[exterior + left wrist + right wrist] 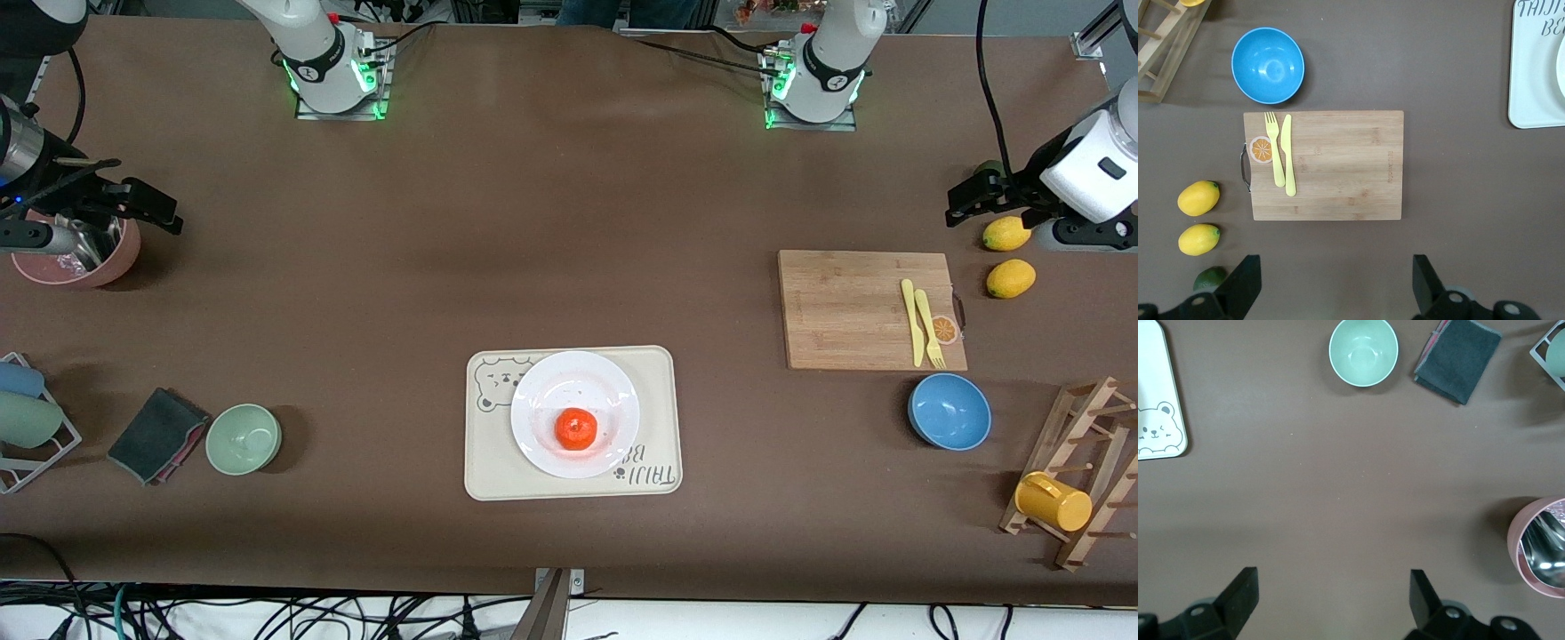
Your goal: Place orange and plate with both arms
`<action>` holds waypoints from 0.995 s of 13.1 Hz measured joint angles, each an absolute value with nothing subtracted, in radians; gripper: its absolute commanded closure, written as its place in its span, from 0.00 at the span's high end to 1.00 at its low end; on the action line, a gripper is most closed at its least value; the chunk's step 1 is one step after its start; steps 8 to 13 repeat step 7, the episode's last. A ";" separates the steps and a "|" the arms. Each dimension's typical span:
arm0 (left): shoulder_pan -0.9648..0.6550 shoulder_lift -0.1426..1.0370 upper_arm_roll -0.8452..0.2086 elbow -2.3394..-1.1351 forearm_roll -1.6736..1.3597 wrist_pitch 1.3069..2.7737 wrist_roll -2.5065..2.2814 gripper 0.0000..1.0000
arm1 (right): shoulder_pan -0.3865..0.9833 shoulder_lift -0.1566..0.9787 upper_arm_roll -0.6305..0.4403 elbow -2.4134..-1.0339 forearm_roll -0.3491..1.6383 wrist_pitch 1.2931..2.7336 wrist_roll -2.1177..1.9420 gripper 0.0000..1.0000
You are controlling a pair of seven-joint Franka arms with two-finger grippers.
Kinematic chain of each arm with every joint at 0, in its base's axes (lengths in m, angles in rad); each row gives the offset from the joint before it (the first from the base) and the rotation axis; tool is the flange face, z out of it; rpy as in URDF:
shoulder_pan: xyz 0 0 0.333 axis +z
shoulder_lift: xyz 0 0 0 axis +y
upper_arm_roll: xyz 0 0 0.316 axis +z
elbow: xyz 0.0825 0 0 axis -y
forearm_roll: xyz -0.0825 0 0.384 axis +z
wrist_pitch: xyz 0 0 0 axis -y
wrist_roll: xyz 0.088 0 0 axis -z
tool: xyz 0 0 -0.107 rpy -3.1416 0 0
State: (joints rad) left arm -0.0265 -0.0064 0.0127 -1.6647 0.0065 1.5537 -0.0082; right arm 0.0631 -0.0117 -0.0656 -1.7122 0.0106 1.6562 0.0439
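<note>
The orange [576, 428] lies on the white plate [547, 391]. The plate rests on the cream bear-print tray [489, 458], in the middle of the table and near the front camera. My left gripper [962, 204] is open and empty, up in the air over the lemons at the left arm's end; its own view [1336, 283] shows bare table between the fingers. My right gripper [164, 212] is open and empty, up over the pink cup at the right arm's end; its own view [1331, 597] shows only table between the fingers. Both are well away from the plate.
A wooden cutting board [845, 307] carries a yellow fork and knife [923, 324]. Two lemons [1010, 278], a dark green fruit [1210, 279], a blue bowl [949, 411] and a wooden rack with a yellow mug [1053, 502] are near it. A green bowl [244, 438], dark cloth [158, 435] and pink cup [84, 262] are at the right arm's end.
</note>
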 measured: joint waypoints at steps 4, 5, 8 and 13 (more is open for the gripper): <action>-0.027 -0.006 0.013 -1.665 0.006 1.554 -0.008 1.00 | 0.054 -0.013 -0.049 -1.712 0.005 1.650 0.044 1.00; -0.027 -0.006 0.013 -1.665 0.006 1.554 -0.008 1.00 | 0.053 -0.013 -0.049 -1.712 0.005 1.650 0.044 1.00; -0.027 -0.006 0.013 -1.665 0.006 1.554 -0.008 1.00 | 0.051 -0.015 -0.049 -1.712 0.005 1.648 0.047 1.00; -0.027 -0.006 0.013 -1.665 0.006 1.554 -0.008 1.00 | 0.051 -0.015 -0.049 -1.712 0.005 1.648 0.047 1.00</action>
